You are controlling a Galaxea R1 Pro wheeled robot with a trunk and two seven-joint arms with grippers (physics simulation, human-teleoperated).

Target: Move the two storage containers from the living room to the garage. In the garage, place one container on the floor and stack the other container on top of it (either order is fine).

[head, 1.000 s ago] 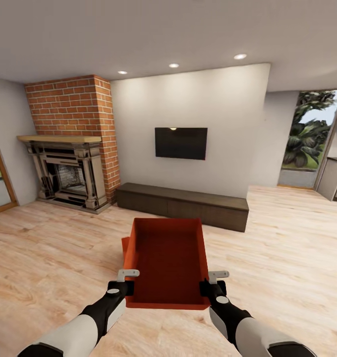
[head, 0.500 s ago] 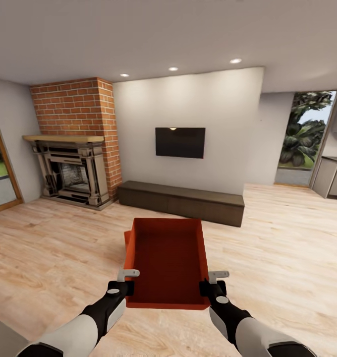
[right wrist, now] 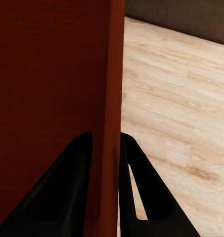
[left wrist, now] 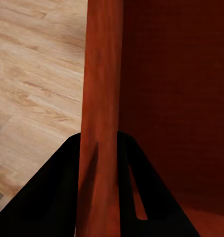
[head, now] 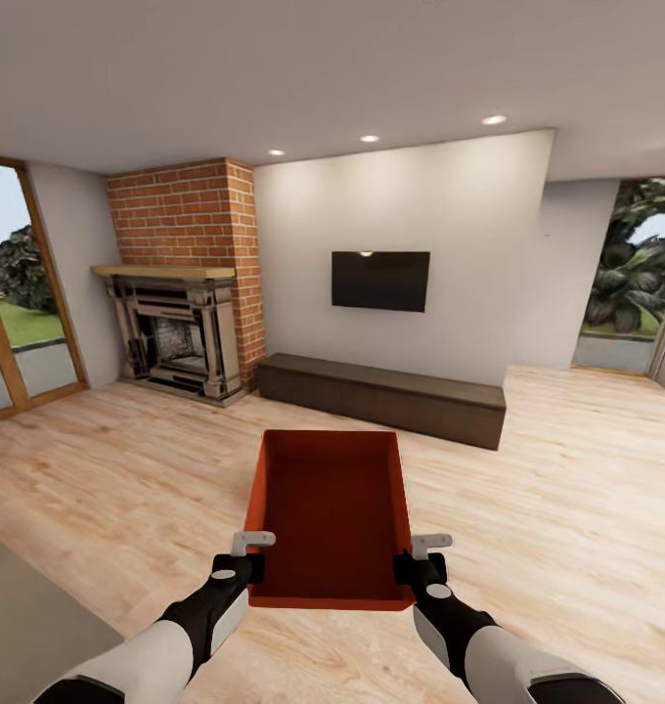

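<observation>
Above the living room's wood floor point(head: 567, 508), a storage container point(head: 332, 513) is carried level; left gripper point(head: 246, 555) and right gripper point(head: 422, 555) each clamp a side wall between their fingers, sharing its weight for transport

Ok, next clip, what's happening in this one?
The robot carries an open orange-red rectangular storage bin in front of it, left gripper pinching the bin's left wall and right gripper its right wall. It stands on the light wood plank floor, facing a red brick fireplace, black wall TV and long dark bench.
</observation>
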